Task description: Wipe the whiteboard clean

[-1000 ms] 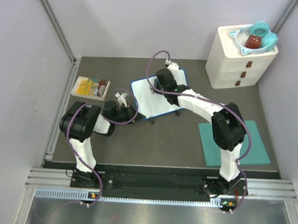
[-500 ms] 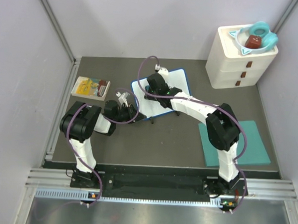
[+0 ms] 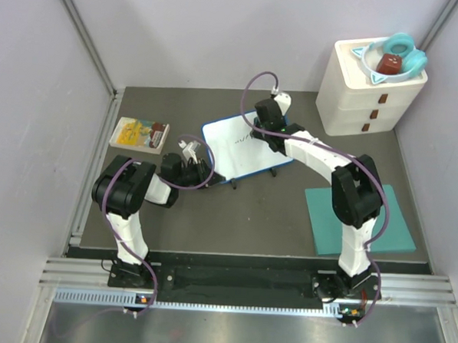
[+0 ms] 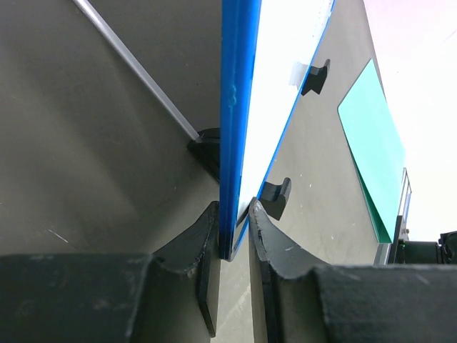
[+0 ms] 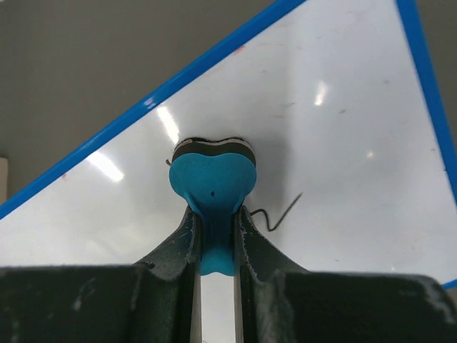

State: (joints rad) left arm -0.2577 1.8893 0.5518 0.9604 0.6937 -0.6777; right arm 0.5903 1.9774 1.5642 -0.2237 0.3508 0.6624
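Right gripper (image 5: 213, 214) is squeezing its 2 fingers (image 5: 178, 246) shut on the stem of a blue heart-shaped eraser (image 5: 213, 179), and the eraser's dark felt face is pressing on the whiteboard (image 5: 343, 136). Left gripper (image 4: 234, 232) is pinching the board's blue rim (image 4: 235, 107) at its near left corner, jaws closed on it. In the top view the whiteboard is sitting near the middle of the table (image 3: 273, 212), somewhat toward the far edge, with the right gripper over its far right corner. We are seeing 1 thin black marker stroke (image 5: 280, 211) lying just beside the eraser on its right, plus faint scribbles (image 3: 242, 140) near the board's middle. To wipe well, we are judging that the eraser should be staying flat and pressed down, travelling in overlapping passes across those marks, while the left grip is holding firm so the board is not sliding or lifting. Passes should be stopping short of the rim so the felt is not catching.
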